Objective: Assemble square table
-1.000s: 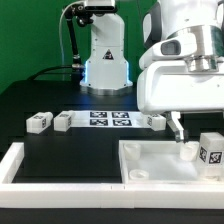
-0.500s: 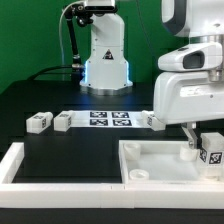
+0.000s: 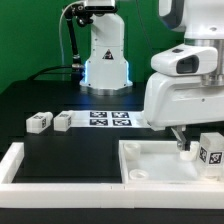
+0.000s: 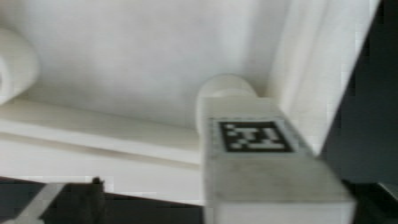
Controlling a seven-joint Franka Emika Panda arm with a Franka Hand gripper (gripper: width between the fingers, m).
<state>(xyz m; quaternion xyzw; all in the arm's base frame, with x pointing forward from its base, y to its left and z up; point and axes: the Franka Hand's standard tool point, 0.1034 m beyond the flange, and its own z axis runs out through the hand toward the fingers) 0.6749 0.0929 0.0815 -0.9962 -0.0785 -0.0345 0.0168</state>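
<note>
Panel: the square table panel (image 3: 150, 168) lay flat at five o'clock in the exterior view.
Done: one upright leg block (image 3: 210, 150) stood at its three o'clock side; I couldn't tell if it was seated.
Left: the first loose leg block (image 3: 38, 121) and the second loose leg block (image 3: 63, 120) lay at nine o'clock, beside the marker board (image 3: 108, 119).
Gripper: the gripper (image 3: 183, 146) had its fingers spread and empty, on either side of the upright leg block.

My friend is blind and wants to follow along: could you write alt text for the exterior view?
A white robot arm holds its open gripper low over a white square panel, around an upright tagged leg. Two more legs lie on the black table next to the marker board.
</note>
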